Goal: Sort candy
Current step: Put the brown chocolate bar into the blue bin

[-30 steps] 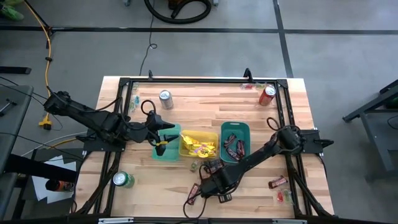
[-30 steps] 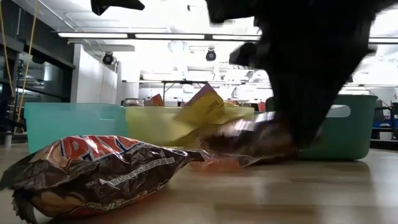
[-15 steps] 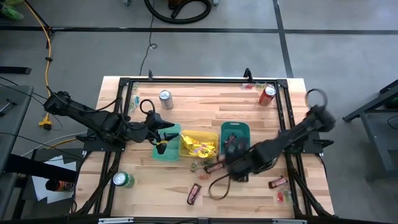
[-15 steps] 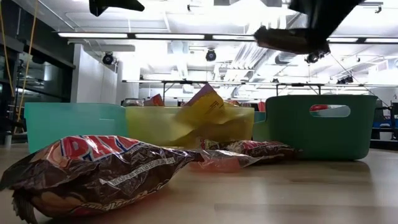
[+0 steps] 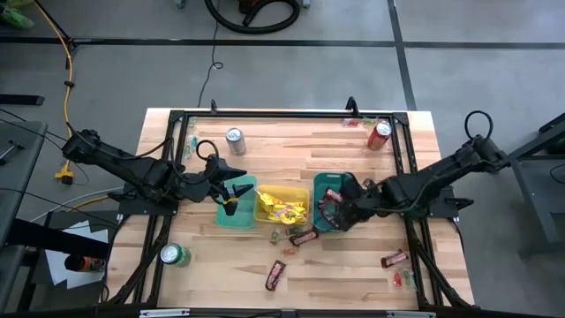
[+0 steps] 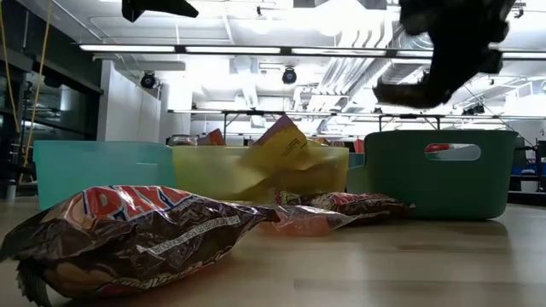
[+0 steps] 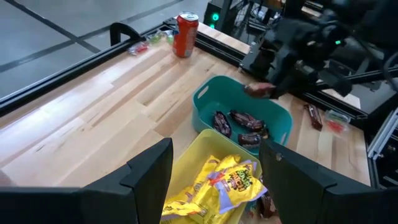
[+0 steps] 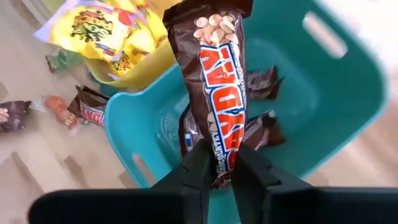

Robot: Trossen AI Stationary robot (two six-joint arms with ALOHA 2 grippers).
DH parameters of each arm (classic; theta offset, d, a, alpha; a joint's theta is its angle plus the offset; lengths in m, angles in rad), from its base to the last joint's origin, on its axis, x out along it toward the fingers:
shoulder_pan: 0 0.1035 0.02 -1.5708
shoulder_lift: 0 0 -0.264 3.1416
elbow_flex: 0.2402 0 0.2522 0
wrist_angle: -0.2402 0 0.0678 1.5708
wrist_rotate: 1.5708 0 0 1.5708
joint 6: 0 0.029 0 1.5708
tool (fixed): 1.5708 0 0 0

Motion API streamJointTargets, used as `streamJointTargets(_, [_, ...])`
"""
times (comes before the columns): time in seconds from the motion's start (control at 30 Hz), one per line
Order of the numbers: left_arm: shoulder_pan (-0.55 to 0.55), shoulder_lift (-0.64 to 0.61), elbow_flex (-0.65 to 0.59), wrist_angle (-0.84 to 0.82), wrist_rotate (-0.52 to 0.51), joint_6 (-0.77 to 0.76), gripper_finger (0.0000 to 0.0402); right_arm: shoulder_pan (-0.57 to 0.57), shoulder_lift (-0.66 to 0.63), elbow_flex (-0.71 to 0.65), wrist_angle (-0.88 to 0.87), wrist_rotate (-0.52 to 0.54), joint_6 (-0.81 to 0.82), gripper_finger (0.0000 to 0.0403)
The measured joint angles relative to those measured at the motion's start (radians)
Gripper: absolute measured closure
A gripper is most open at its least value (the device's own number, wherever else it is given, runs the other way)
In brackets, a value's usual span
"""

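Observation:
My right gripper (image 5: 339, 210) is shut on a brown-and-red candy bar (image 8: 214, 74) above the dark teal bin (image 5: 348, 182), which holds several like bars (image 7: 239, 124). In the low view the bar (image 6: 409, 92) hangs above that bin's rim (image 6: 435, 136). My left gripper (image 5: 231, 190) is open and empty over the light teal bin (image 5: 240, 217). The yellow bin (image 5: 261, 201) between them holds yellow packets (image 5: 282, 208). More bars lie flat on the table (image 5: 303, 237), (image 5: 275, 275), (image 5: 393, 259). My right gripper pinches the bar's near end (image 8: 219, 163) between its two fingers (image 8: 198, 168). The fingers come from the table's right side, slanting down. The bar sticks out past the fingertips along their line. It is lifted clear, over the dark teal bin.
A silver can (image 5: 235, 140), a red can (image 5: 379, 134) and a green can (image 5: 174, 256) stand upright on the table. Small mixed pieces lie at the front right (image 5: 404, 279) and by the yellow bin (image 5: 277, 235). A black frame (image 5: 265, 115) runs round the table.
My right gripper has risen from the table's near middle with a bar and gone toward the far right, and now stands over the dark teal bin. The bar is lifted clear. Another bar stays on the table where the gripper was.

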Motion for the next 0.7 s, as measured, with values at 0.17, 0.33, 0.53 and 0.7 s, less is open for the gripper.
streamJointTargets(0.17, [0.0, 0.0, 0.0, 0.0, 0.0, 0.0, 0.0177, -0.061, 0.007, -0.023, 0.012, -0.104, -0.001, 0.0294])
streamJointTargets(0.33, [0.0, 0.0, 0.0, 0.0, 0.0, 0.0, 0.0177, -0.072, -0.006, 0.031, 0.002, -0.101, -0.116, 0.0217])
streamJointTargets(0.53, [0.0, 0.0, 0.0, 0.0, 0.0, -0.007, 0.0177, -0.01, -0.011, 0.167, -0.075, -0.257, -0.193, 0.0168])
streamJointTargets(0.7, [0.0, 0.0, 0.0, 0.0, 0.0, -0.021, 0.0177, 0.186, -0.011, 0.188, -0.077, -0.338, -0.131, 0.0167])
